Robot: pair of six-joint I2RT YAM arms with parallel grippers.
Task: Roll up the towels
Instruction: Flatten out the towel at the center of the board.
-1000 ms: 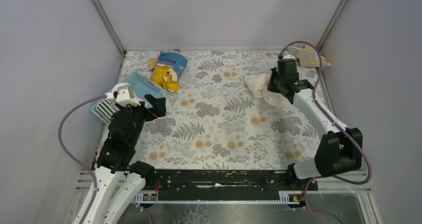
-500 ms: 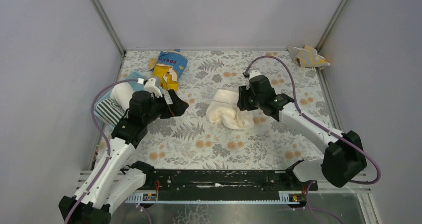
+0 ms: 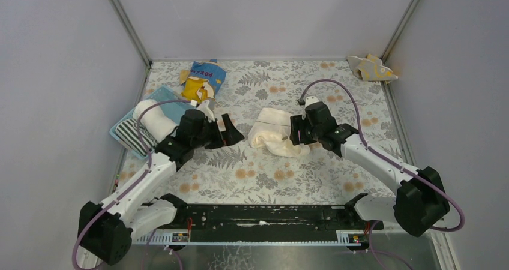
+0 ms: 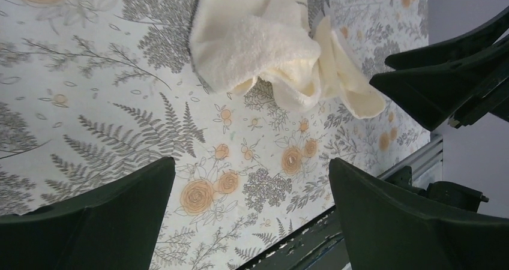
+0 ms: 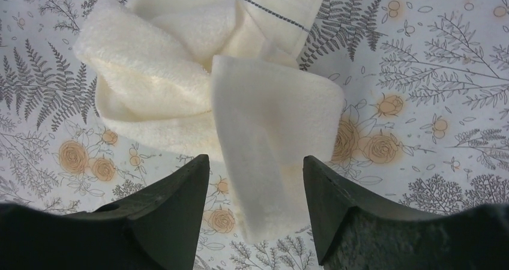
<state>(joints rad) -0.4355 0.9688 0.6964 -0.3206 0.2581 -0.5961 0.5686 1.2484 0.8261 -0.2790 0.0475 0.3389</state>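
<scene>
Overhead and wrist views, read from left to right. At the left edge of the floral worktop (image 3: 264, 180) stands a light blue basket (image 3: 175, 109). A black-and-white striped towel (image 3: 132, 136) lies at its near end. A rolled cream towel (image 3: 153, 117) lies just beyond the striped one. Behind the basket, near the far wall, lies a blue-and-yellow snack bag (image 3: 203, 78).

The left arm reaches from its base toward the middle of the worktop. The left hand (image 3: 233, 132) hovers there with its fingers spread to their widest and nothing between them. In the left wrist view only the bare floral print shows between the two fingers.

Just right of the left hand, near the centre of the worktop, lies a crumpled cream towel (image 3: 273, 137). It is loosely bunched rather than rolled, with one hemmed edge carrying a dark stitched line on its far side. It rests on the worktop, apart from the left hand.

The right hand (image 3: 294, 131) stands at the right side of this towel. Its fingers are apart, and in the right wrist view a loose flap of the towel lies between them. The flap is not pinched and the towel is not lifted.

In the far right corner, well apart from both hands, lies a beige towel (image 3: 372, 68) with yellow marks, crumpled against the wall.
</scene>
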